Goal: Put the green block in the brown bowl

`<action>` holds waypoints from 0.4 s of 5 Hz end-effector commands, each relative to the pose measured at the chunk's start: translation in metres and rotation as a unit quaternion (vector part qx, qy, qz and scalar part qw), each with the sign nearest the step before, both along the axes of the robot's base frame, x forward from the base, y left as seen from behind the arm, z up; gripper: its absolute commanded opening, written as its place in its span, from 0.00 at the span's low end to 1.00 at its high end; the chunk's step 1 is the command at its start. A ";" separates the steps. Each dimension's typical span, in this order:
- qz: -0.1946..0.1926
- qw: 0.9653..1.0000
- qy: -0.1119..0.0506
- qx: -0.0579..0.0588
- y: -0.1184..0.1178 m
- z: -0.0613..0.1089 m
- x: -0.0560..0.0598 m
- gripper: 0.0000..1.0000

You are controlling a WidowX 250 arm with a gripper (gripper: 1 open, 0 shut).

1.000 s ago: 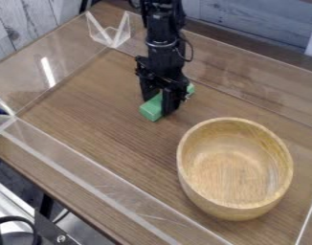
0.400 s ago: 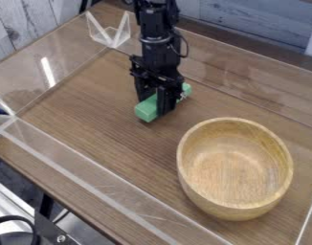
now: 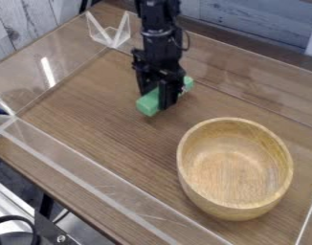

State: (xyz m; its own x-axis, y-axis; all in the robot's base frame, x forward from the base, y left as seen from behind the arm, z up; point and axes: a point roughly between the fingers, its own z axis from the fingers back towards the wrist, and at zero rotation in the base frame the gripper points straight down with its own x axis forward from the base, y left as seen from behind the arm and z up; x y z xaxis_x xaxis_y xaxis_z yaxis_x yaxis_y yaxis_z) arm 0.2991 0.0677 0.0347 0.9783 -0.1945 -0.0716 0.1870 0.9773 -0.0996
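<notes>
The green block (image 3: 149, 103) lies on the wooden table, left of centre. My black gripper (image 3: 160, 94) comes straight down over it. Its fingers press against both sides of the block, and the block's near and far ends show on either side of them. The gripper is shut on the block, which sits at or just above the tabletop. The brown bowl (image 3: 187, 161) stands empty to the lower right, a short gap from the block.
Low clear acrylic walls (image 3: 50, 144) run along the table's left and front edges. A clear folded plastic piece (image 3: 110, 33) stands at the back left, behind the arm. Bare wood lies between the block and the bowl.
</notes>
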 end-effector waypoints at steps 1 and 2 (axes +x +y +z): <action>0.001 1.000 -0.028 0.010 0.009 0.008 0.011 0.00; 0.002 0.999 -0.031 0.009 0.008 0.016 0.010 0.00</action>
